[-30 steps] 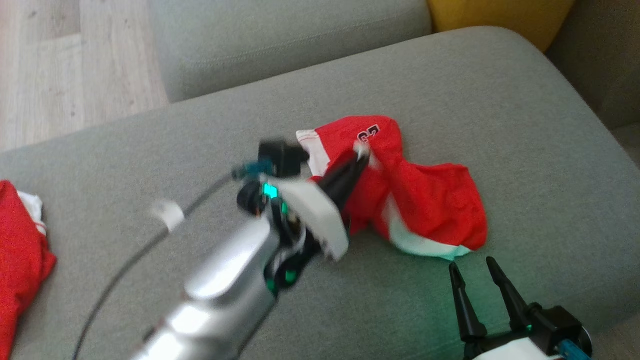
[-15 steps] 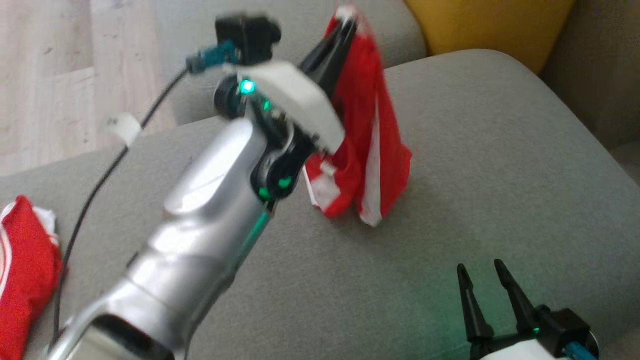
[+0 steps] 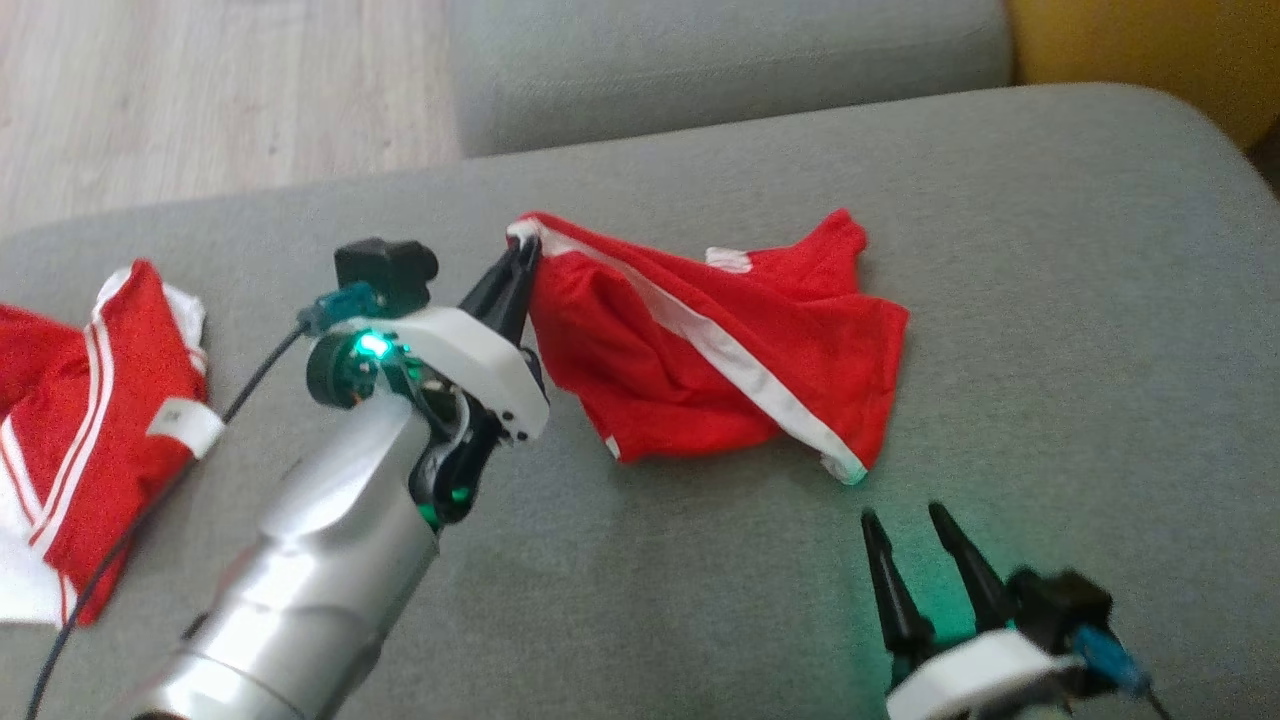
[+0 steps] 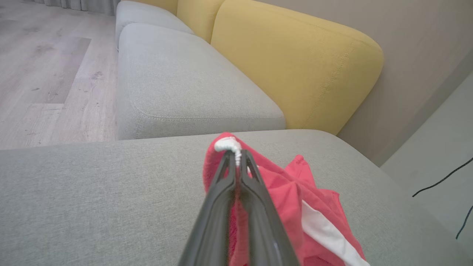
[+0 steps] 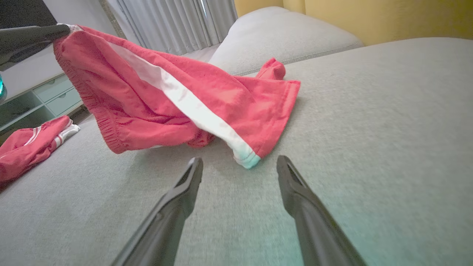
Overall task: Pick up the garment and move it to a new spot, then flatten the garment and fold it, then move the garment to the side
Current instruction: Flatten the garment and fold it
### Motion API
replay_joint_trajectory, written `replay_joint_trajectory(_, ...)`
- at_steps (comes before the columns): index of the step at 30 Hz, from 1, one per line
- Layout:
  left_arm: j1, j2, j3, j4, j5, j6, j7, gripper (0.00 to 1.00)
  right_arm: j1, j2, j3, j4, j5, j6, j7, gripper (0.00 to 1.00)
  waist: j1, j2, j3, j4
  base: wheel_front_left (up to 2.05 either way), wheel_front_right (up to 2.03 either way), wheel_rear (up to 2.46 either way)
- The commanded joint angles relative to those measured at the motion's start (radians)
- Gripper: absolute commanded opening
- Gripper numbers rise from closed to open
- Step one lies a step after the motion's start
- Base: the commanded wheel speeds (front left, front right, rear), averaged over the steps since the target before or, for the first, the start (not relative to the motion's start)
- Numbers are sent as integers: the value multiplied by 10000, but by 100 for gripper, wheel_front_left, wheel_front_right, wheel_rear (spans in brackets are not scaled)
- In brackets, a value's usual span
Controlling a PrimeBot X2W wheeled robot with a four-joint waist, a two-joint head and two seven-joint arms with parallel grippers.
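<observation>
Left claw [image 3: 522,262] pinches the shorts [image 3: 720,370] by one corner, cloth trailing to its right toward the wide-open right claw [image 3: 902,512] near the hem.

The red garment [image 3: 700,370] is soft matt cloth, the grey sofa seat [image 3: 1050,300] coarse woven fabric, the forearm [image 3: 330,560] at seven o'clock glossy silver, the floor [image 3: 200,90] pale wood.

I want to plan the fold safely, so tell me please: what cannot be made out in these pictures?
Left wrist view: the shut left gripper hides the middle of the held garment; the bottom edge cuts its lower part.
Head view: the open right gripper is blurred at its base and cut by the bottom edge.
Head view: the second garment is cut by the left edge.
</observation>
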Motion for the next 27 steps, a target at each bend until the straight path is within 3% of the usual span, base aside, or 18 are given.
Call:
replay_joint_trajectory(1, -855, 256, 341, -158, 118, -104, -170, 0, -817, -70, 326, 37, 128, -7, -65, 100, -1, 0, 362, 341, 0, 0, 0)
replay_joint_trajectory(11, -1614, 87, 209, 408, 370, -316, -550, 0, -2469, -70, 969, 2270, 616, -7, -65, 100, -1, 0, 863, 799, 0, 0, 0)
replay_joint_trajectory(19, -1847, -94, 67, 773, 404, -468, -730, 0, -2833, -70, 1182, 2596, 743, -7, -65, 98, -1, 0, 985, 921, 0, 0, 0)
replay_joint_trajectory(20, -1880, -101, 34, 850, 398, -505, -748, 0, -2843, -70, 1203, 2594, 730, -7, -65, 57, -1, 0, 973, 942, 0, 0, 0)
replay_joint_trajectory(22, -1904, -101, 10, 928, 384, -538, -766, 0, -2836, -70, 1252, 2592, 705, -7, -65, 7, -1, 0, 947, 954, 0, 0, 0)
replay_joint_trajectory(23, -1910, -100, -4, 970, 381, -551, -777, 0, -2829, -70, 1257, 2603, 695, -7, -65, 0, -1, 0, 930, 956, 0, 0, 0)
replay_joint_trajectory(27, -1882, -106, -52, 1155, 348, -600, -848, 0, -2769, -70, 1228, 2708, 690, -7, -65, 0, -1, 0, 805, 942, 0, 0, 0)
